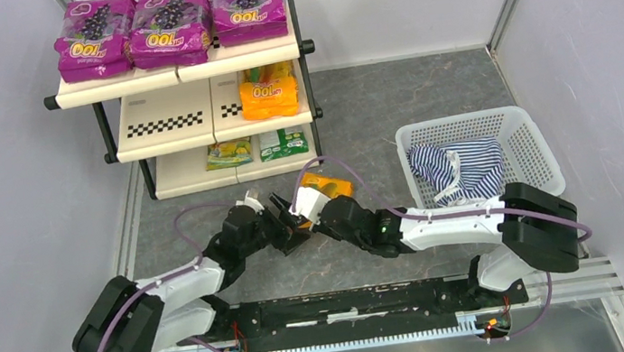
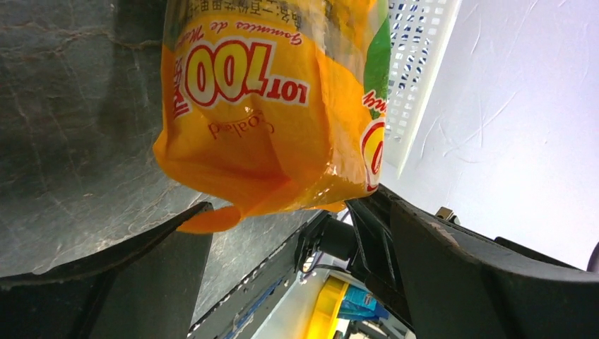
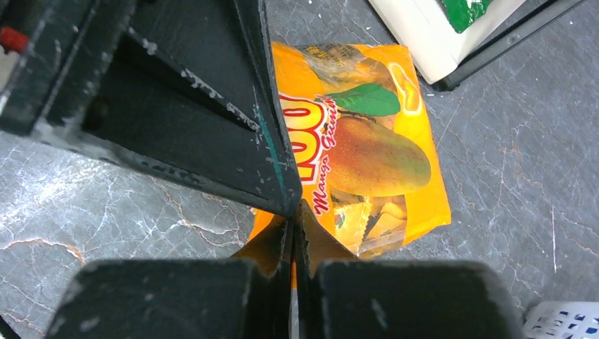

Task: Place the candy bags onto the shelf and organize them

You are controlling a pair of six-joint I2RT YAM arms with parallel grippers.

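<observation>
An orange candy bag (image 1: 330, 185) with a mango picture lies on the grey floor in front of the shelf (image 1: 163, 123). My right gripper (image 3: 293, 227) is shut on the crimped edge of this orange bag (image 3: 374, 155). My left gripper (image 2: 286, 212) is open, its jaws standing wide on either side of the same bag's end (image 2: 261, 106). In the top view the two grippers meet at the bag's near-left corner, left gripper (image 1: 280, 219) beside right gripper (image 1: 303, 221). Three purple bags (image 1: 170, 26) fill the top tier, an orange stack (image 1: 268, 91) only the right end of the middle, and green bags (image 1: 230, 153) the bottom.
A white mesh basket (image 1: 525, 125) holding a blue-white striped cloth (image 1: 458, 170) stands to the right of the bag. The shelf's lower corner (image 3: 424, 32) is close beyond the bag. Grey walls close in on the left and right.
</observation>
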